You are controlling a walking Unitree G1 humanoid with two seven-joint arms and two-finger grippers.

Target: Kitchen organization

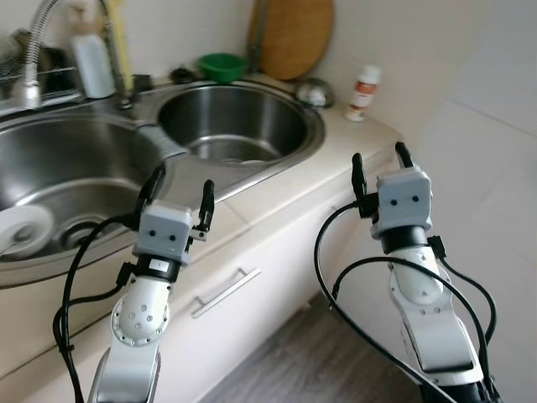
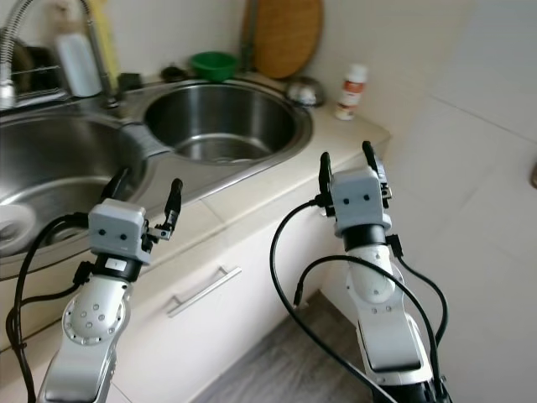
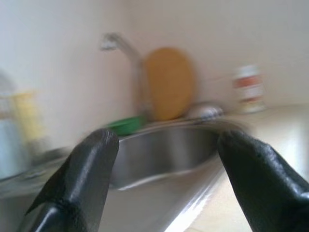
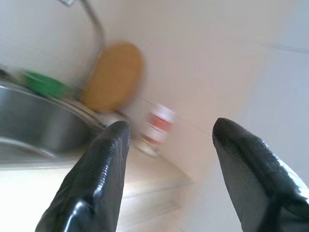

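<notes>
Countertop [image 1: 277, 193] with a double stainless sink, seen from in front of the cabinet. The left gripper [image 1: 178, 195] hangs at the front rim of the round basin [image 1: 231, 126], fingers spread and holding nothing. The right gripper [image 1: 381, 172] is raised just off the counter's outer corner, likewise spread and empty.

At the back of the counter stand the loose items likely to be organized: a small white bottle with an orange label [image 1: 364, 92] near the corner by the wall, a metal strainer or lid [image 1: 312, 91] between it and the basin, a green bowl [image 1: 221, 65] behind the basin, and a wooden cutting board [image 1: 292, 35] leaning upright on the wall. A white plate [image 1: 23, 231] lies in the larger basin [image 1: 50, 176], toward the front.

Judged stage: approach, nothing yet grasped. The bottle lies closest to the right gripper's line, framed between its fingers in the right wrist view. To do this well, the arm should reach over the counter edge, keep the fingers wide until they straddle the bottle's body, and close low on it, since a tall narrow bottle may tip if nudged near the cap. Both wrist views are blurred, so fine alignment cannot be confirmed.
</notes>
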